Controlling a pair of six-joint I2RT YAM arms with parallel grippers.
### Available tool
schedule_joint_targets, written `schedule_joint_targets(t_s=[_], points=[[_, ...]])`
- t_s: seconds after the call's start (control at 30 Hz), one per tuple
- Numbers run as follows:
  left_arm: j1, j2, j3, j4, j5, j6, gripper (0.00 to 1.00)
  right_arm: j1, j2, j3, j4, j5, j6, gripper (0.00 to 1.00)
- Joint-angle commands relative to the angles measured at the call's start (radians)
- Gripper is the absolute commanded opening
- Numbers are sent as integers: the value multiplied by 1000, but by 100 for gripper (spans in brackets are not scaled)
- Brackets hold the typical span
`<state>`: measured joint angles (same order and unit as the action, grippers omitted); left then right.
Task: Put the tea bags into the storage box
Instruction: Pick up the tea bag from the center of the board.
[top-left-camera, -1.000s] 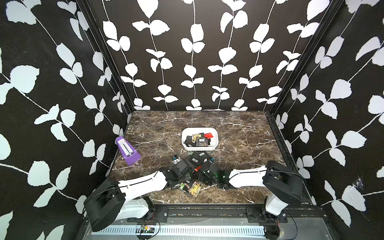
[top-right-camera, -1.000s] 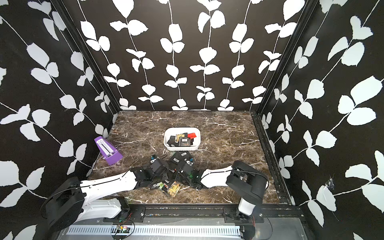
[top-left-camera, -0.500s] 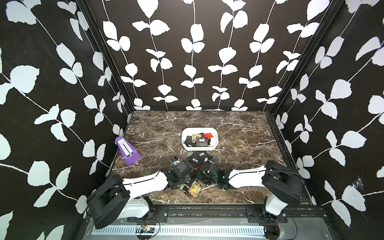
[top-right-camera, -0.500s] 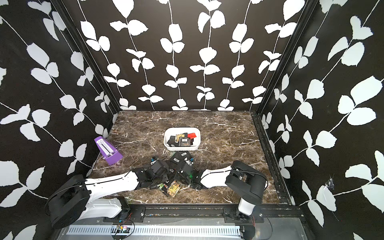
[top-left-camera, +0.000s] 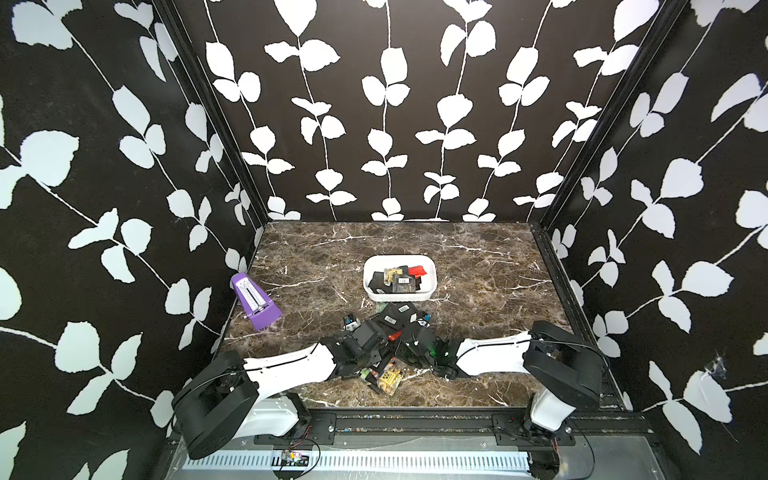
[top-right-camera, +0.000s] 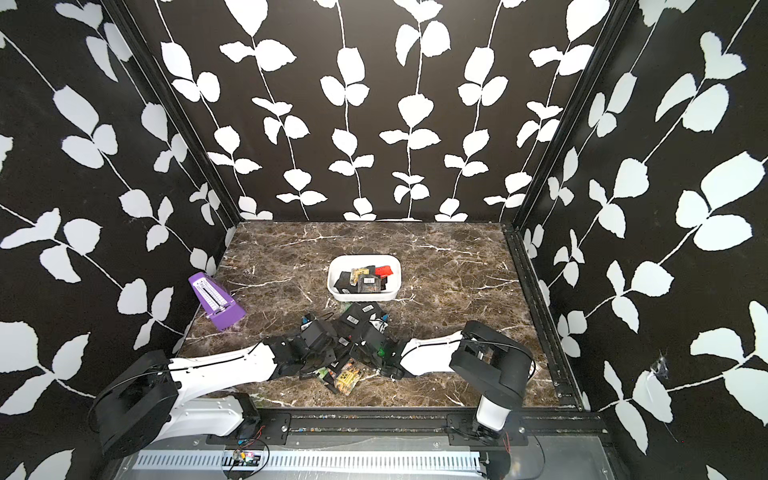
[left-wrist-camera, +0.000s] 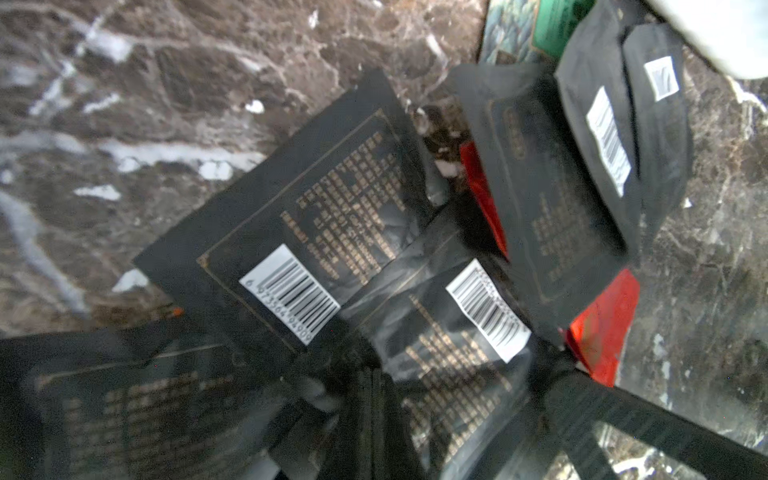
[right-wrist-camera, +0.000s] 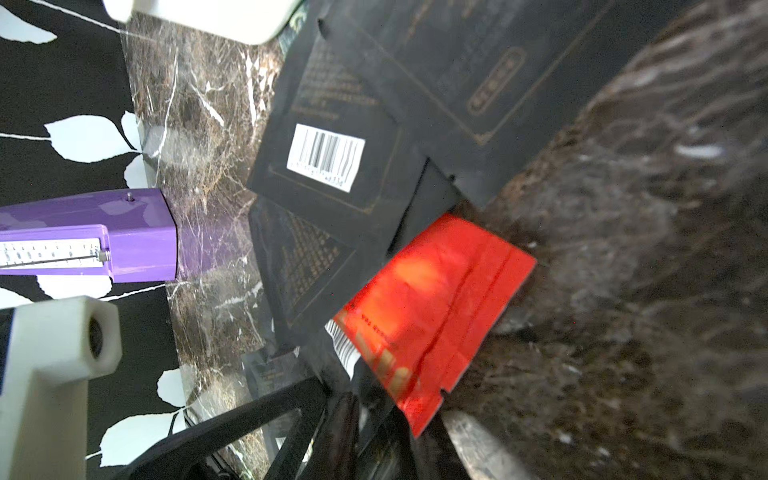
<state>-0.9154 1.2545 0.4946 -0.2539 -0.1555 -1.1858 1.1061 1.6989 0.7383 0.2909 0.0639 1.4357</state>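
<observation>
Currently both white arms are stretched low across the brown marble-patterned worktop (top-left-camera: 478, 266). They meet nose to nose over a loose heap of small flat foil tea bags (top-left-camera: 398, 316), mostly black with white barcode labels. That heap lies just in front of the white plastic rectangular storage box (top-left-camera: 399, 296), which sits near the middle of the worktop. The box already holds several sachets (top-left-camera: 400, 279): black ones, a yellowish one and a red one.

The left pincer (left-wrist-camera: 376, 382) has its jaws pressed together, down among the black bags. In its wrist view a crinkled black bag with a barcode (left-wrist-camera: 478, 332) lies right against the fingers, but I cannot tell whether it is actually nipped.

The right pincer (top-left-camera: 409, 347) is down in the same heap from the other side, and I cannot tell how its jaws stand. Its wrist view shows an orange-red sachet (right-wrist-camera: 436, 307) close in front, one edge tucked beneath black ones.

A yellow printed sachet (top-left-camera: 388, 376) lies at the near edge of the heap, between the two arms. A purple pyramid-shaped metronome (top-left-camera: 255, 303) stands well apart at the left side of the worktop, close to the wall.
</observation>
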Motion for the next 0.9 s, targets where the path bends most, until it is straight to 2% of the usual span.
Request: schedule_joint_targets(t_s=[0.0,0.13,0.47,0.87], points=[[4,-12,-22,-31,15,-1,0,-2,-7,24,-11,-2,-22,24],[4,-11,-25,-29,15,-1,0,8,-28,-11,0,-19,-15,22],[3,-7,-25,-25,19,-1,0,21,-51,-22,-4,-11,-22,6],[4,-15,-23,-24,20,2,0,32,-90,-58,-29,-9,-15,0]])
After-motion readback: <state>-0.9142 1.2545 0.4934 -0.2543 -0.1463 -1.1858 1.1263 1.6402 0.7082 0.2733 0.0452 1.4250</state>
